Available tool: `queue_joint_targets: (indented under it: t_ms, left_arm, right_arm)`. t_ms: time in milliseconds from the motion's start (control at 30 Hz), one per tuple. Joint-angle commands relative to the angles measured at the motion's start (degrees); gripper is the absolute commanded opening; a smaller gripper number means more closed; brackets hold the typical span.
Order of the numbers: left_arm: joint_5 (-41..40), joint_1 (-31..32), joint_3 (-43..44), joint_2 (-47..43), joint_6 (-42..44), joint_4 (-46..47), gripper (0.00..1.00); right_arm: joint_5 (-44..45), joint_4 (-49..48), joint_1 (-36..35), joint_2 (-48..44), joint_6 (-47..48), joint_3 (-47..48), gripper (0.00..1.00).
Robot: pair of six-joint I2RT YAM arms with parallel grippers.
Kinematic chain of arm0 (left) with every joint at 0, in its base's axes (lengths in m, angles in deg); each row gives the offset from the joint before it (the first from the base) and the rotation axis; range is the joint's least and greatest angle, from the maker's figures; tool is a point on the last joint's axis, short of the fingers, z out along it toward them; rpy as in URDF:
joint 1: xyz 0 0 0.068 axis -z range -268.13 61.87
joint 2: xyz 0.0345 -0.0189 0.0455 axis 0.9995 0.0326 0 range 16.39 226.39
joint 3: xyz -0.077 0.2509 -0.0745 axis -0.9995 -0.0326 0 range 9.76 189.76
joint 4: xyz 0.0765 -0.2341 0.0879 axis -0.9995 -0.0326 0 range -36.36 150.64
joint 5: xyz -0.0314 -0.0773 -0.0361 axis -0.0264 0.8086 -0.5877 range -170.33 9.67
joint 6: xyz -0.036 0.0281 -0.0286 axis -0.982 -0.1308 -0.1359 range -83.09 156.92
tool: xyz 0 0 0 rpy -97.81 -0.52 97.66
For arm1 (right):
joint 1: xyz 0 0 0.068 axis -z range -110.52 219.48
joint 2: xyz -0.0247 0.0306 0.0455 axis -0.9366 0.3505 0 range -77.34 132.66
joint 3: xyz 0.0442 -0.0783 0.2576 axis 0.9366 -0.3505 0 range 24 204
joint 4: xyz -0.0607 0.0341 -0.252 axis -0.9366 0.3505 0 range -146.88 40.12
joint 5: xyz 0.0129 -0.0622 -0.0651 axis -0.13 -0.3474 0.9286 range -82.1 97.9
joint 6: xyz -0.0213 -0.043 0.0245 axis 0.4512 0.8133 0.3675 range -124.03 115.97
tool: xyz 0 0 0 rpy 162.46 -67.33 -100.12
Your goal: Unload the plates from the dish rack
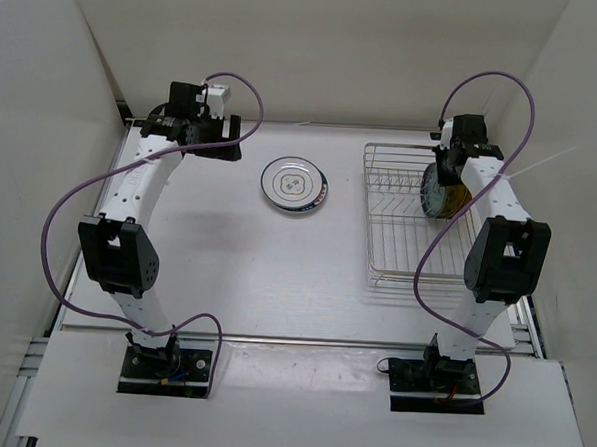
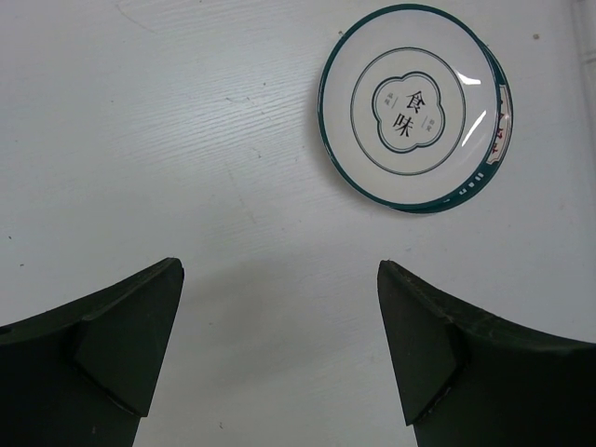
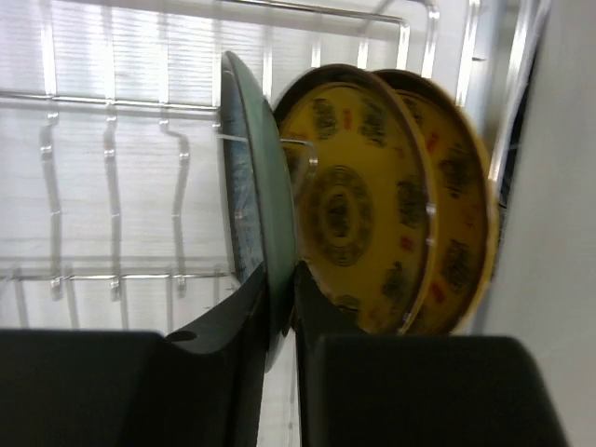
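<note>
Extraction step: right gripper [image 3: 282,298] clamped on teal plate [image 3: 250,177] rim in dish rack [image 1: 382,258]; left gripper [image 2: 279,345] spread, empty. Next: lift straight up, clear gold plate [image 3: 354,205] just beside

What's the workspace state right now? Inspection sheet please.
Surface: white table, nothing spilled.
Job's things: dish rack holds teal plate and two gold plates upright; green-rimmed plate lies stacked on another on the table.
Clutter: nothing seen.
Grippers: left gripper open above bare table; right gripper shut on teal plate's rim.
Cables: purple cables loop off both arms.
Surroundings: white walls on three sides.
</note>
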Motion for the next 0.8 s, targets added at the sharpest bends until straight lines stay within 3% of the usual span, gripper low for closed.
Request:
queue_joint_targets:
  t_ms: [0, 133, 433, 600, 767]
  left_arm:
    - [1.21, -0.36, -0.58, -2.2, -0.14, -0.01, 0.96]
    - [1.21, -0.36, -0.58, -2.73, -0.14, -0.01, 0.96]
    - [0.6, -0.89, -0.66, -3.25, 0.38, -0.54, 0.96]
    - [-0.55, -0.89, -1.19, -3.25, 0.39, -0.01, 0.96]
    - [1.55, -0.89, -1.19, -4.31, 0.92, -0.01, 0.96]
  right_arm:
    - [2.9, 1.0, -0.53, -1.56, -2.12, 0.89, 0.13]
    - [6.41, 3.73, -0.53, -2.09, -5.1, 2.55, 0.0]
    - [13.88, 3.73, -1.59, -6.13, -5.64, 4.4, 0.0]
    - [22.85, 4.26, -2.73, -8.58, -2.57, 8.09, 0.0]
    - [24.62, 5.92, -5.01, -13.77, -1.42, 11.52, 0.0]
